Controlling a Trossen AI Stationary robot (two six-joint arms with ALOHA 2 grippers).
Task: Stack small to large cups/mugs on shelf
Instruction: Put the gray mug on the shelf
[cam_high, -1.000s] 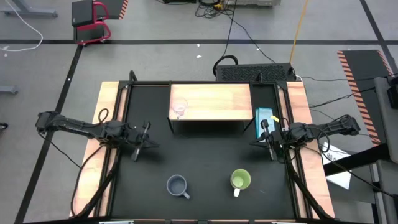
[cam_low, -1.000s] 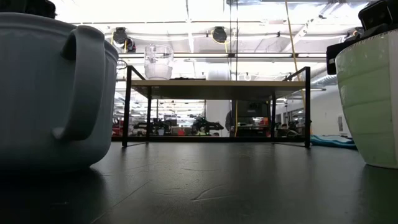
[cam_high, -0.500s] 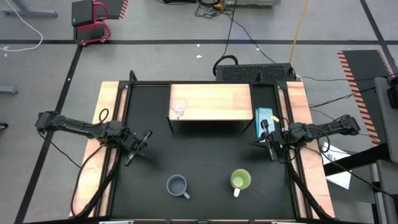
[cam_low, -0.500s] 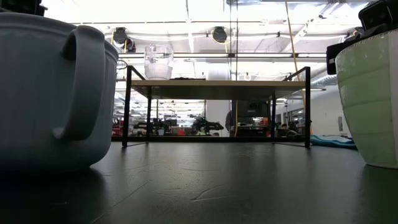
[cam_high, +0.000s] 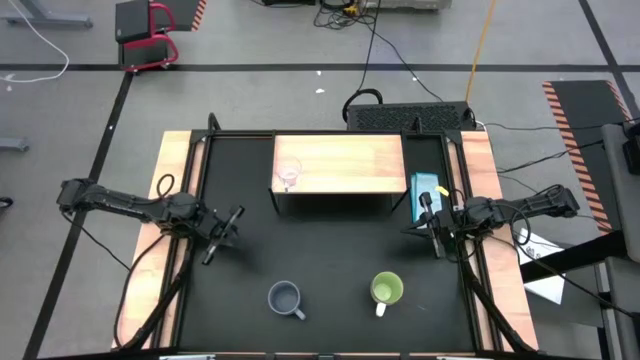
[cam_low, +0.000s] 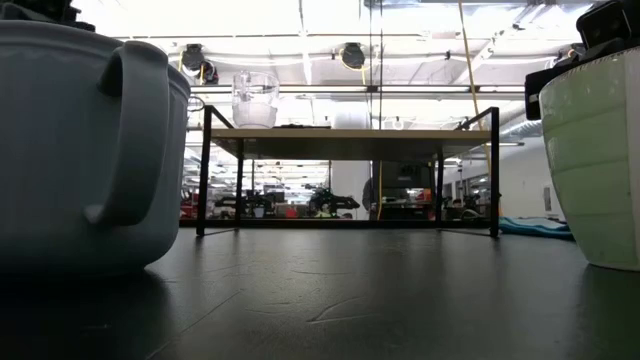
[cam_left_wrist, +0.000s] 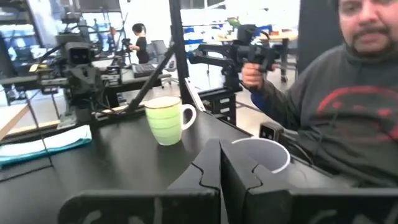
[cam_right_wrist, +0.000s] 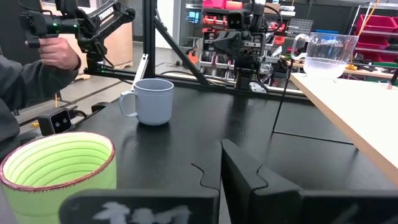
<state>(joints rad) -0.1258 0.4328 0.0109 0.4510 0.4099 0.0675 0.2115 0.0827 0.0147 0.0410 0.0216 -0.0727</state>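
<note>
The clear glass cup (cam_high: 288, 175) stands upright on the left end of the light-wood shelf (cam_high: 345, 163), also in the low view as cup (cam_low: 255, 99) on shelf (cam_low: 350, 133). The grey-blue mug (cam_high: 286, 298) and the lime-green mug (cam_high: 386, 290) stand on the black table near its front edge, a little apart. My left gripper (cam_high: 230, 236) hangs shut at the table's left, level, aimed toward the two mugs (cam_left_wrist: 166, 121) (cam_left_wrist: 264, 151). At the table's right my right gripper (cam_high: 412, 231) hangs shut, level, clear of everything.
A blue-and-white packet (cam_high: 425, 190) lies just right of the shelf. Light-wood strips (cam_high: 176, 180) edge the table on both sides. A person (cam_left_wrist: 348, 106) holding a handle stands beyond the middle of the near edge. Bare black tabletop (cam_high: 330, 245) lies between shelf and mugs.
My left gripper has turned at the wrist, its tip swinging a little toward the table's near edge. It stays shut and in the same place.
</note>
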